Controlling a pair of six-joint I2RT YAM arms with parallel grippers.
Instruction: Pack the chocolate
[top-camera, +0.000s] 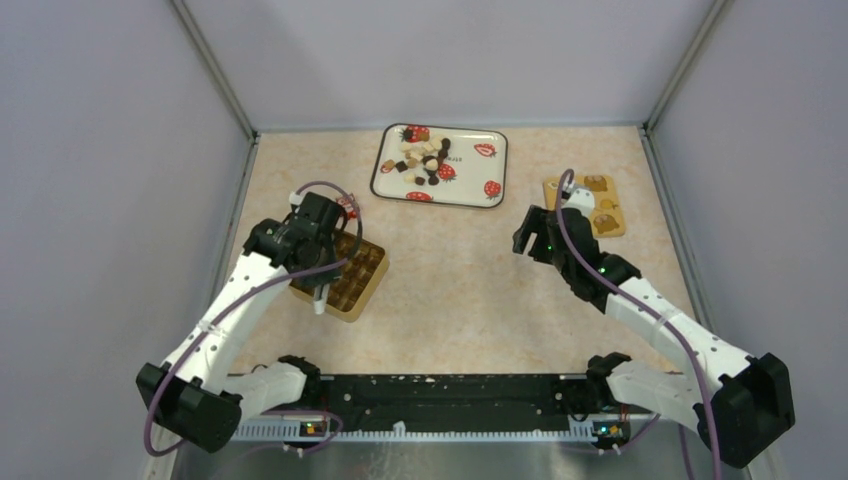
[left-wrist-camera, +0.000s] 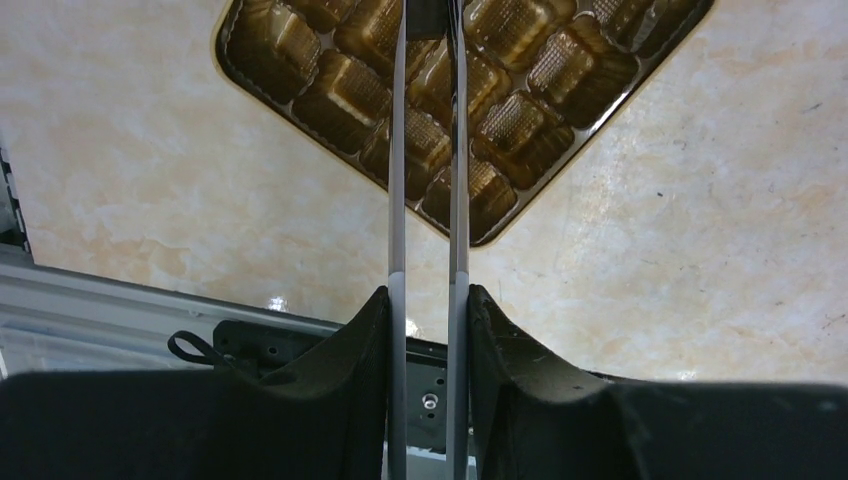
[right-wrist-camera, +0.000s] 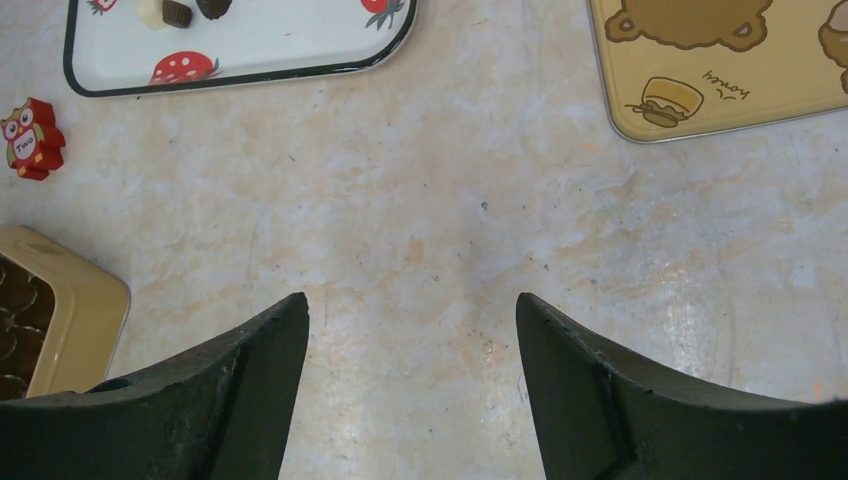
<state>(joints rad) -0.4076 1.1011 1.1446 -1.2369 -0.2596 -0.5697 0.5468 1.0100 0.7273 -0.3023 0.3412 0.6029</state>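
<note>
Chocolate (top-camera: 425, 160): small loose pieces piled on the strawberry tray (top-camera: 468, 178), well apart from both sets of fingers. It sits ahead and to the left of the right fingers (right-wrist-camera: 250, 400), and well beyond the left fingers (left-wrist-camera: 350, 350), which are over the gold insert box (left-wrist-camera: 330, 90).

Handling guess: light, rigid, smooth. Likely to roll or squirt out, and to scuff if squeezed hard. Take one piece at a time across opposite flat sides, with a gentle pinch.

Left fingers: nearly closed, clamped on long thin tweezers (left-wrist-camera: 399, 150), with the blades running out over the box cells. There's a dark bit between the blade tips at the frame edge; can't tell if it's a piece.

Right fingers: wide open and empty, above bare surface (right-wrist-camera: 480, 220). Bear lid (right-wrist-camera: 720, 60) is ahead-right of them.
</note>
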